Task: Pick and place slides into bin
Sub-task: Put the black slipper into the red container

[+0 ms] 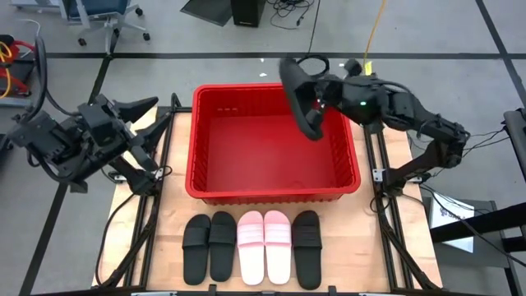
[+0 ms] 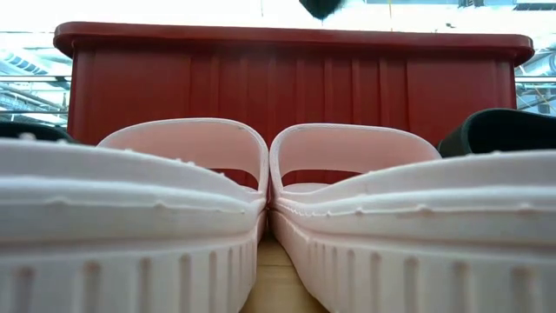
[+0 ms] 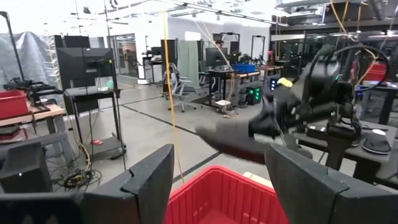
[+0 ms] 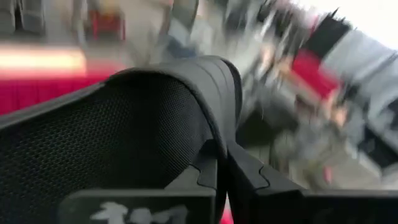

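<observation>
The red bin (image 1: 271,185) stands mid-table. Above its far right part hangs a black slide (image 1: 297,94), also in the left wrist view (image 3: 239,142) and at the low view's top (image 2: 323,7), with my right gripper (image 4: 219,163) shut on it. On the table in front of the bin, soles down in a row, lie two black slides (image 1: 209,245), two pink slides (image 1: 264,245) and one more black slide (image 1: 306,247). My left gripper (image 1: 148,119) stands open and holds nothing, raised beside the bin's left wall. My right gripper pinches the black slide's wide strap (image 4: 214,140) at its edge between the two fingers, one on the meshed inner side and one on the outer. The fingers come from the table's right, slanting slightly down. The slide is lifted clear above the bin and stands on its side.
The bin's inside (image 1: 271,144) shows only its red floor. In the low view the pink slides (image 2: 261,217) fill the foreground, with the bin's near wall (image 2: 295,87) behind them. Arm frames flank the bin on both sides.
</observation>
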